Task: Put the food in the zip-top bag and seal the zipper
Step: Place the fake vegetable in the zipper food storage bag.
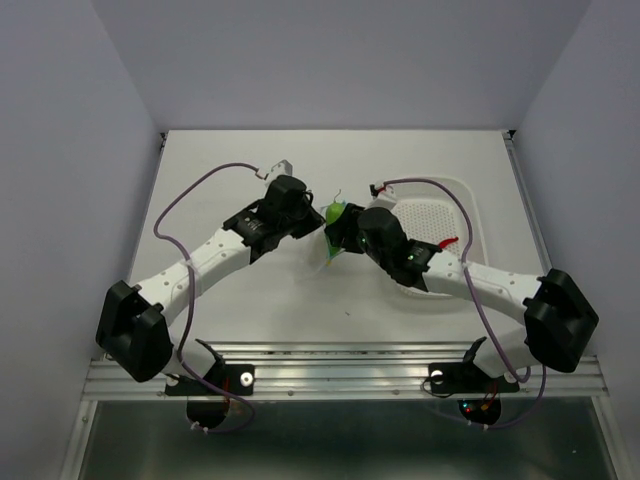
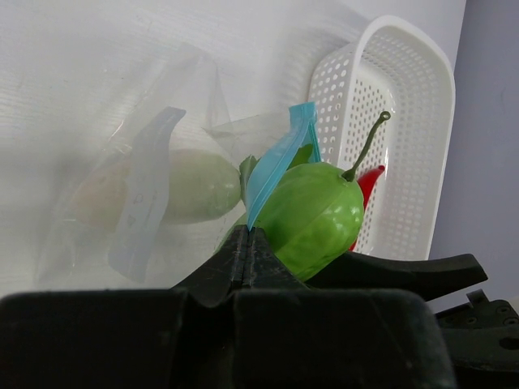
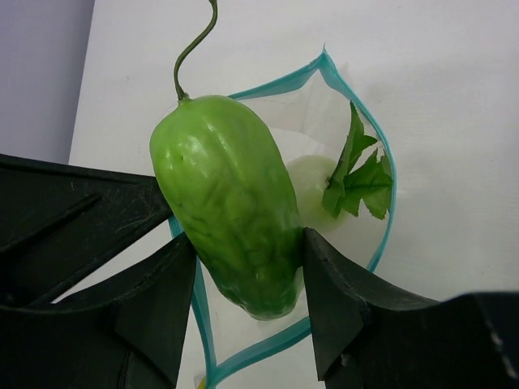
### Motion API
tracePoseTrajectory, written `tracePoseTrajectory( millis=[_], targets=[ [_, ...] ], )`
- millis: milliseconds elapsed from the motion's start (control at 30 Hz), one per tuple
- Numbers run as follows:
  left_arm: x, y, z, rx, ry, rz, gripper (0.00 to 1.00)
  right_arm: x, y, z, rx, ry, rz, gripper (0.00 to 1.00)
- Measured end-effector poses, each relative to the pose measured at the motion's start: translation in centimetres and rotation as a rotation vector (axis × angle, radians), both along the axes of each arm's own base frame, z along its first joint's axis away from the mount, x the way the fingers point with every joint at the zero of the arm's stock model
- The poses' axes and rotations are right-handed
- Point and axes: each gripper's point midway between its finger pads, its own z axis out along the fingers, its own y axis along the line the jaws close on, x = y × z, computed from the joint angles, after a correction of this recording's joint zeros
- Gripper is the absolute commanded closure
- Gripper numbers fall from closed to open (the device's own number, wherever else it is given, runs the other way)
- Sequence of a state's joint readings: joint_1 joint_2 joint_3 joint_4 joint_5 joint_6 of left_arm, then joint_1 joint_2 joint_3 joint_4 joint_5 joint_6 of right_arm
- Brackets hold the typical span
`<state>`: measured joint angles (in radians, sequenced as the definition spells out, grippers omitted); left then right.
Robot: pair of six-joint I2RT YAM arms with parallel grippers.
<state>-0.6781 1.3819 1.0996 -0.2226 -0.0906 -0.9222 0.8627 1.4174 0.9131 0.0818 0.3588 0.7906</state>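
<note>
Holding the green pod by its fat middle, the right claw has one black finger pressed on each side of it. The pod's thin curly stem points away from the claw. Its round bottom end hangs just over the open mouth of the zip-top bag.

The blue zipper makes a wide loop around that mouth, so the bag is not sealed. The left claw is squeezed fully closed, with one side of the zipper strip pinched between its tips. This lifts that edge of the bag up off the bench.

The white radish is already inside the bag. Its green leaves point toward the mouth, and its pale body shows through the clear, crinkly plastic.

The red chili is not in the bag. It lies in the white basket, which sits on the bench on the right side, close behind the right arm.

From above, the two claws meet near the middle of the bench, with the bag and the pod between them.
</note>
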Motion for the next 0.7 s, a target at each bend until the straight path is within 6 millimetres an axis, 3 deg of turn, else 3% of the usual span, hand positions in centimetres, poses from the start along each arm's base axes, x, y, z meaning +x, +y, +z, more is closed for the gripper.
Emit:
tracePoseTrajectory(
  millis=[33,267,600,700],
  targets=[
    [0.0,0.0,0.0,0.0,-0.001,0.0,1.0,0.0,0.0,0.1,-0.002,0.005,-0.001,0.45],
    [-0.2,0.1,0.4,-0.012,-0.012,0.001,1.0,-0.1,0.2,-0.3,-0.007,0.039,-0.009,0.31],
    [-0.5,0.4,1.0,-0.026,-0.028,0.002,1.0,-0.2,0.1,-0.2,-0.018,0.064,-0.015,0.22],
    [-0.5,0.4,1.1,-0.027,-0.029,0.002,1.0,-0.2,0.1,0.0,-0.023,0.064,-0.014,0.08]
  ],
)
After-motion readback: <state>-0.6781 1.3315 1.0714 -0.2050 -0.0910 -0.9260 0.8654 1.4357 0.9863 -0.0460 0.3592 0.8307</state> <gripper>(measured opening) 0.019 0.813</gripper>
